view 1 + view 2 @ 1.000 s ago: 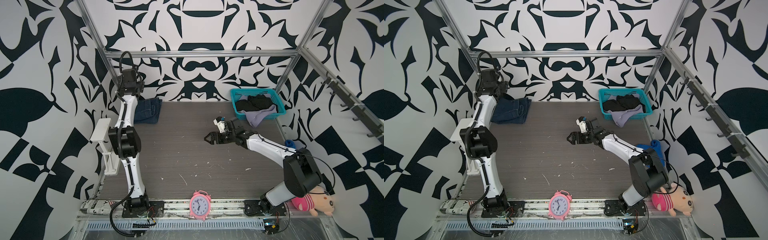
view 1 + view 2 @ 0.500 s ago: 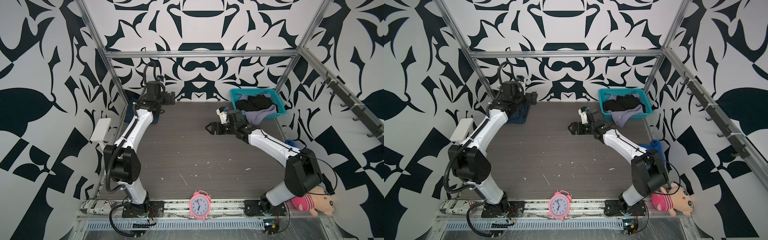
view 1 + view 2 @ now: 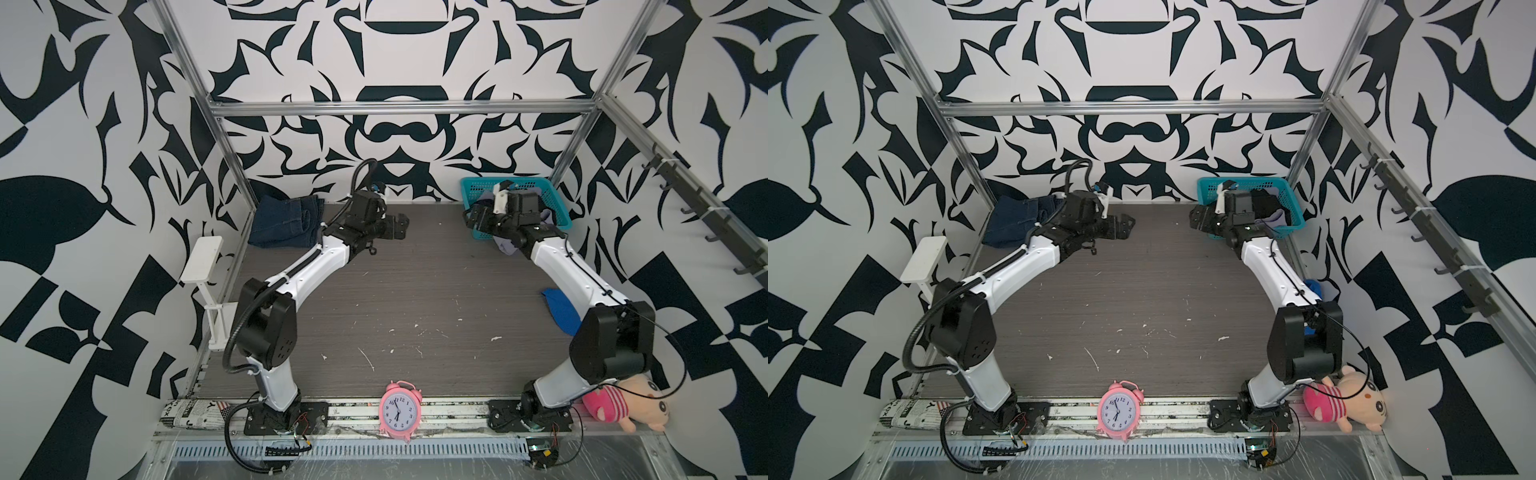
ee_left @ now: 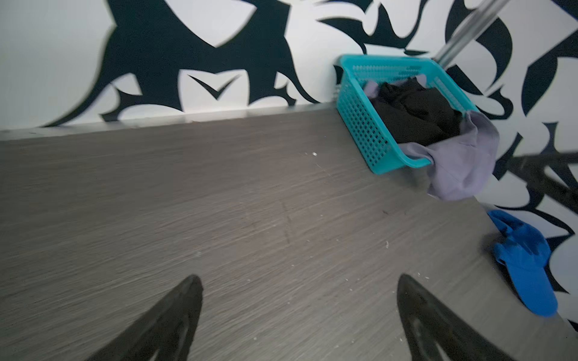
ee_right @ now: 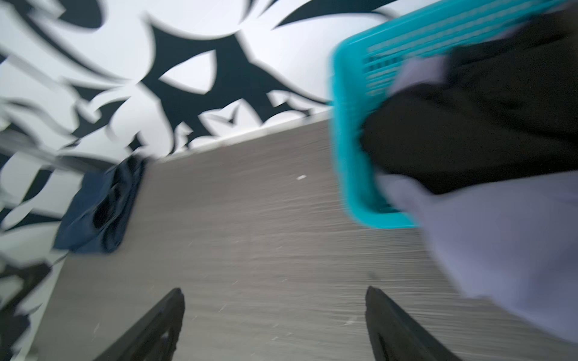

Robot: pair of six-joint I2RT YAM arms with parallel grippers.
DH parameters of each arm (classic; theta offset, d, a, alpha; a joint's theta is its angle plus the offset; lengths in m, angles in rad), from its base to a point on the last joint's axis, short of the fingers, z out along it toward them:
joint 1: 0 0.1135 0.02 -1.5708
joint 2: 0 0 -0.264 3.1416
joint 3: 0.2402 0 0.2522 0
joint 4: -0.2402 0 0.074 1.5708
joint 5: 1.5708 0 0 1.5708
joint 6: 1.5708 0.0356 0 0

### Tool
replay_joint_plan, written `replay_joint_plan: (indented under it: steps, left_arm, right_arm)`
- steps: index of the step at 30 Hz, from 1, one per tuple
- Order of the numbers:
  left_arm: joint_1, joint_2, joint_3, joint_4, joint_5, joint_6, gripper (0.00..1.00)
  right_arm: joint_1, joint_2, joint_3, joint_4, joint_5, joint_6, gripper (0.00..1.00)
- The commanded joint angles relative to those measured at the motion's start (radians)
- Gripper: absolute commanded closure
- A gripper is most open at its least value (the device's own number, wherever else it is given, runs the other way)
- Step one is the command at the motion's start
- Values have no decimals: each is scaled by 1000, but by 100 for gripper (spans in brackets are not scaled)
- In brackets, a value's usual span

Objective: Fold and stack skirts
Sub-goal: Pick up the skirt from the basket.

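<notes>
Likely a robotics lab cell: aluminium frame (image 3: pixel 399 109), patterned walls (image 3: pixel 399 50), left arm (image 3: pixel 307 266) and right arm (image 3: pixel 569 270) bolted to a rail (image 3: pixel 449 409).

The worktop (image 3: pixel 415 291) middle lies bare; denim skirt (image 3: pixel 282 226) fills its far left corner, basket (image 4: pixel 359 125) the far right, blue cloth (image 4: pixel 525 262) the right edge.

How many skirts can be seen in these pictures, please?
3. The denim skirt lies at the far left corner of the table; the black skirt sits in the teal basket; the lavender skirt hangs over its rim. More may be hidden underneath.
</notes>
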Motion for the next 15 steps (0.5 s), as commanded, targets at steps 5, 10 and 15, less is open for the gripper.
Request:
replay_joint_plan:
  steps: [5, 10, 15]
  left_arm:
    - [-99, 170, 125, 25, 46, -48, 1]
    - [-126, 222, 156, 34, 46, -64, 1]
    - [-128, 224, 147, 29, 60, -64, 1]
  right_arm:
    - [-179, 67, 137, -146, 84, -3, 7]
    - [-257, 111, 178, -185, 115, -18, 6]
    - [-295, 209, 285, -252, 67, -23, 7]
